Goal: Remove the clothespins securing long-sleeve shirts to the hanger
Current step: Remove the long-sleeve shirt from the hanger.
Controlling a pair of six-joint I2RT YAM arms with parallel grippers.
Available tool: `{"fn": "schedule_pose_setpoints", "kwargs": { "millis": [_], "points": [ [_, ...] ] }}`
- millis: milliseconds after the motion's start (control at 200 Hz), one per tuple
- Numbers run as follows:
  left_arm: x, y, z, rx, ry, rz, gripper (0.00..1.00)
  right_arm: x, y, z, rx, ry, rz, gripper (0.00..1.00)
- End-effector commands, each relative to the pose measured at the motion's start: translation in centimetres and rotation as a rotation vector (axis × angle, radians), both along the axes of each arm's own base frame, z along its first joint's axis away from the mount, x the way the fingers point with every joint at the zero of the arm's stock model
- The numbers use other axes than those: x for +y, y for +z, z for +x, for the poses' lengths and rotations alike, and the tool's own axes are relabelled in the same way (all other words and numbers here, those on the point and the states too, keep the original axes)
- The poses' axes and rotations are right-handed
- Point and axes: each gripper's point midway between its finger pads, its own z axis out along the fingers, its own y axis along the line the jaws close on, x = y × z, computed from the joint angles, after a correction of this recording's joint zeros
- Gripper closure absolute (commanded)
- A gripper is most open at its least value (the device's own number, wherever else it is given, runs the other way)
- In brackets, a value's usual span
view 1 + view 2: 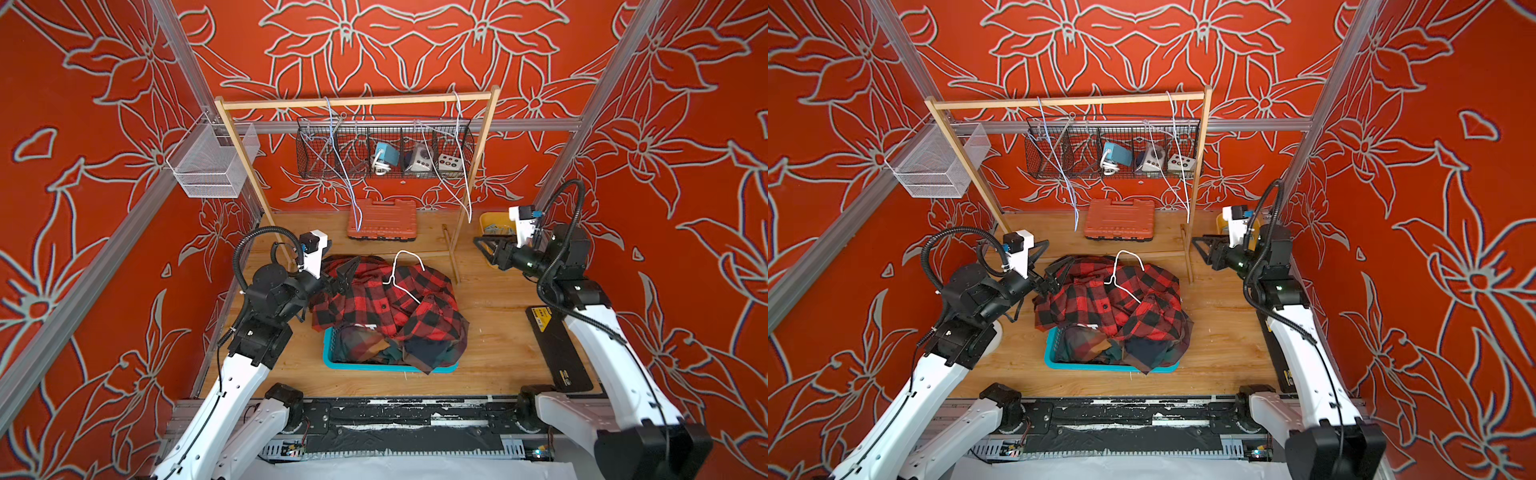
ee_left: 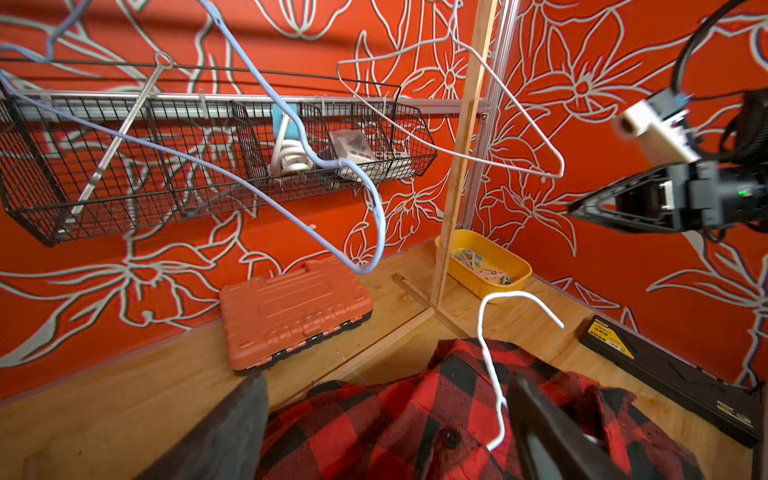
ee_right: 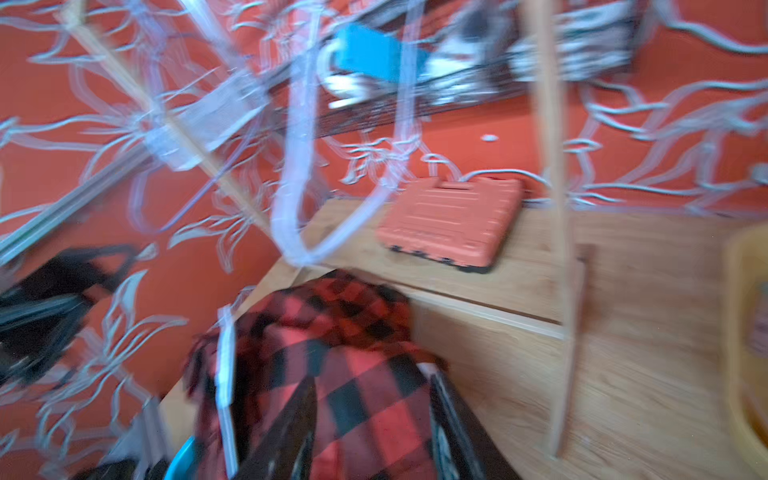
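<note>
A red-and-black long-sleeve shirt (image 1: pixel 390 299) (image 2: pixel 374 419) lies crumpled over darker plaid shirts (image 1: pixel 374 345) in a teal basket (image 1: pixel 357 365). A white hanger (image 1: pixel 405 274) (image 2: pixel 492 374) rests on top of it. My left gripper (image 1: pixel 347 270) (image 2: pixel 386 436) is open at the shirt's back-left edge, with its jaws wide on either side of the cloth. My right gripper (image 1: pixel 482 245) (image 3: pixel 374 436) hangs at the back right, above the table and apart from the shirt. Its view is blurred, but its jaws stand apart with nothing between them. Several clothespins (image 2: pixel 478 266) lie in a yellow bin (image 2: pixel 515 266).
A wooden rack (image 1: pixel 357 102) carries a blue hanger (image 1: pixel 345 166) and a white hanger (image 1: pixel 461 166). A black wire basket (image 1: pixel 384 151) hangs on the back wall above an orange tool case (image 1: pixel 382 220). A black case (image 1: pixel 557 345) lies on the right.
</note>
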Motion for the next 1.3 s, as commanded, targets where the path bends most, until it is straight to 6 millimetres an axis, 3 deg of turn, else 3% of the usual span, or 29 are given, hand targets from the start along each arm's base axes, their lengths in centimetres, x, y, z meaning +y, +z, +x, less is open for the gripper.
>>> {"fn": "schedule_pose_setpoints", "kwargs": {
  "millis": [0, 140, 305, 425, 630, 831, 1036, 1296],
  "points": [
    [0.5, 0.3, -0.6, 0.0, 0.015, -0.022, 0.14, 3.4, -1.9, -5.5, 0.054, 0.25, -0.047, 0.55],
    [1.0, -0.3, -0.9, 0.02, 0.04, -0.019, 0.14, 6.5, -1.9, -9.3, 0.041, 0.391, -0.052, 0.55],
    [1.5, -1.6, -0.6, 0.056, 0.069, -0.021, 0.14, 10.1, -3.3, -11.0, 0.042, 0.475, -0.129, 0.55],
    [1.8, -1.9, -0.6, 0.059, 0.078, -0.02, 0.14, 12.7, -4.2, -11.1, 0.067, 0.516, -0.142, 0.55],
    [2.2, -2.2, -0.6, 0.066, 0.096, -0.013, 0.14, 14.8, -5.3, -7.2, 0.108, 0.376, -0.149, 0.54],
    [2.4, -2.5, -0.5, 0.068, 0.108, 0.002, 0.14, 16.7, -5.6, -4.7, 0.126, 0.347, -0.119, 0.53],
    [2.6, -2.6, -0.4, 0.069, 0.111, 0.007, 0.14, 19.3, -5.7, -2.8, 0.145, 0.345, -0.083, 0.53],
    [2.8, -3.0, -0.5, 0.069, 0.119, 0.021, 0.14, 22.1, -7.7, -1.1, 0.208, 0.32, -0.108, 0.53]
  ]
}}
